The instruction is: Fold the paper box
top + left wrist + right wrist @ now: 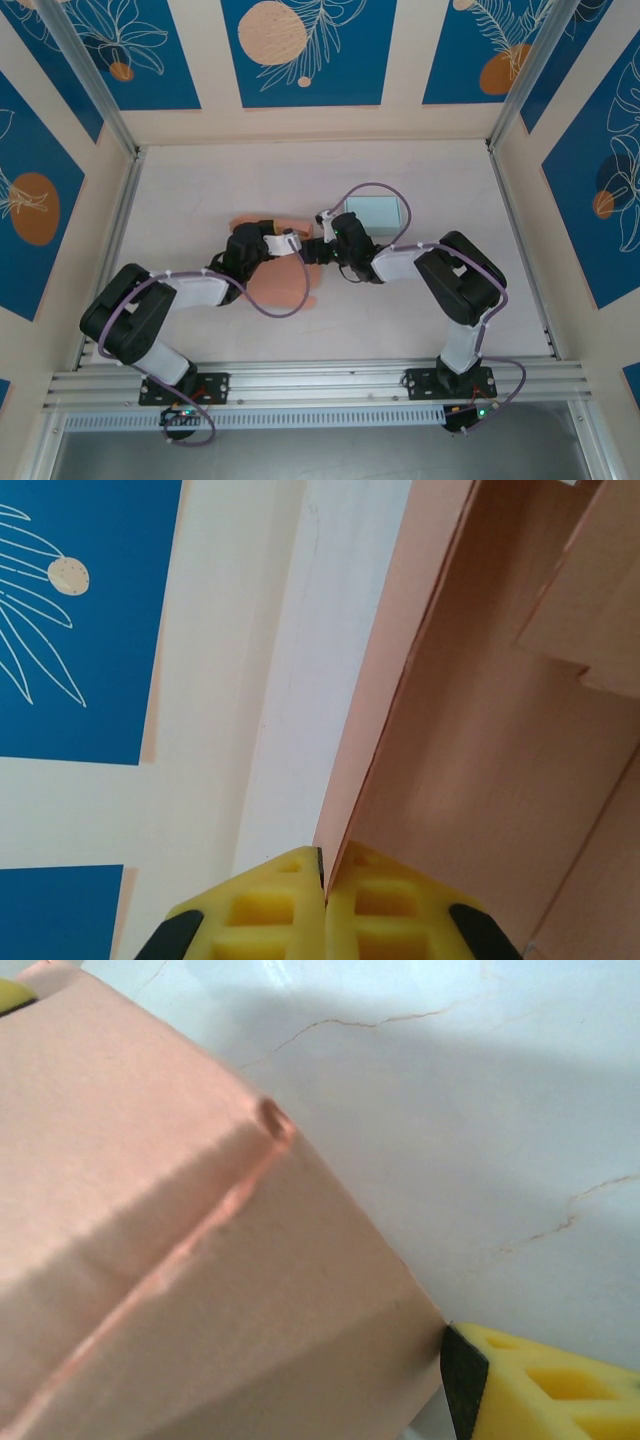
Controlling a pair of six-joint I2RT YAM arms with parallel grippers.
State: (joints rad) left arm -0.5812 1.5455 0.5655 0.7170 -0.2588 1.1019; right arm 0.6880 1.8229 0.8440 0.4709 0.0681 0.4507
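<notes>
Near the middle of the table (200,180), the paper box (277,286) is sitting between both arms, partly formed, with pink panels showing under and beside the wrists. The left gripper (272,246) is pinching a thin upright panel of the box (480,730): its yellow fingers (265,910) are pressing together with the panel edge caught between them. The right gripper (326,244) is coming in from the other side. In the right wrist view one yellow finger (545,1390) is sitting just beside a lower corner of the box (150,1210), probably touching it. The other finger is out of frame, but those jaws are standing open, though I cannot tell whether they are moving. A pale blue rectangular item (375,211) is lying just behind the right gripper, toward the far edge.

Step in hand, as I read it: the left side is holding a wall steady while the right is lining up on a neighbouring flap or side. The next move is probably calling for the right fingers to push or fold that panel inward along its crease, with the left grip letting go of its panel.
</notes>
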